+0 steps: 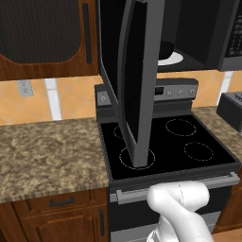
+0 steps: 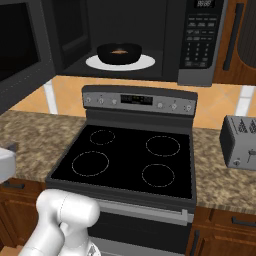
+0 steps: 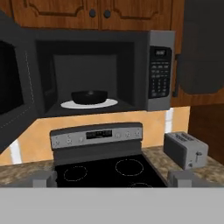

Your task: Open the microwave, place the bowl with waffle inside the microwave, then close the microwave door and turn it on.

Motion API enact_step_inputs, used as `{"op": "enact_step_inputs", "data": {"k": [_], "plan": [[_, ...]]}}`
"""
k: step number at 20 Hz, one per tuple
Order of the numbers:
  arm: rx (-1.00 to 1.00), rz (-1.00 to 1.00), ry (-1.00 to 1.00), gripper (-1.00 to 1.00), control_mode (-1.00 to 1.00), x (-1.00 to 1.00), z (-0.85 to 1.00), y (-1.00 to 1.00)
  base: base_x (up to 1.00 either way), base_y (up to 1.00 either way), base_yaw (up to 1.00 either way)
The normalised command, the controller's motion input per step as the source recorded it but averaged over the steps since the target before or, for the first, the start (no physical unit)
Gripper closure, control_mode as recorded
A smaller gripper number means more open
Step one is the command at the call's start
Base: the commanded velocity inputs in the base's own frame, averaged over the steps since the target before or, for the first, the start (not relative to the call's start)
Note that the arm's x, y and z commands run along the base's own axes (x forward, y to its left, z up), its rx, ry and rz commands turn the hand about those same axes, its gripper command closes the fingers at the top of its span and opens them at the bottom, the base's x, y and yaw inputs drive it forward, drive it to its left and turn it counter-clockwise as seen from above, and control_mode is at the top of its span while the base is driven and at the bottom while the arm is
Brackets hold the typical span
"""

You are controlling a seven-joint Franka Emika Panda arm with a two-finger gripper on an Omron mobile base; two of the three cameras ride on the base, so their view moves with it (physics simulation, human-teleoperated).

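Note:
The microwave (image 2: 175, 10) hangs over the stove with its cavity exposed. The microwave door (image 1: 137, 80) is swung wide open to the left, also visible as microwave door (image 3: 13, 100). Inside, the black bowl (image 2: 119, 53) sits on a white turntable plate (image 2: 142, 63), and the golden waffle (image 2: 119, 50) shows in the bowl. In the hand view the bowl (image 3: 89, 96) is straight ahead and well beyond my gripper (image 3: 114, 178), which is open with nothing between its fingertips (image 3: 41, 178). The button panel (image 3: 158, 72) is at the microwave's right edge.
A black stove (image 2: 125, 160) with four burner rings lies below the microwave, granite counter (image 1: 47, 151) on both sides. A grey toaster (image 2: 239, 142) stands on the right counter. Wooden cabinets (image 3: 87, 13) sit above and beside the microwave.

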Motion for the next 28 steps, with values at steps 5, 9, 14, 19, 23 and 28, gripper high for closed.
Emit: {"op": "enact_step_inputs", "data": {"k": [5, 9, 14, 19, 23, 28], "plan": [[-0.01, 0.00, -0.03, -1.00, -1.00, -0.65, 0.10, 0.16, 0.00, 0.00, 0.00], [-0.09, -0.07, -0.03, -1.00, -1.00, -0.67, 0.00, 0.66, 0.00, 0.00, 0.00], [-0.12, -0.17, -0.03, -1.00, -1.00, -0.53, 0.00, 0.85, 0.00, 0.00, 0.00], [-0.09, -0.18, -0.06, -1.00, -1.00, -0.04, 0.00, 0.92, 0.00, 0.00, 0.00], [-0.16, -0.12, 0.00, -1.00, -1.00, 0.43, 0.00, 0.81, 0.00, 0.00, 0.00], [-0.19, -0.08, 0.00, -1.00, -1.00, 0.66, -0.02, 0.49, 0.00, 0.00, 0.00]]}}
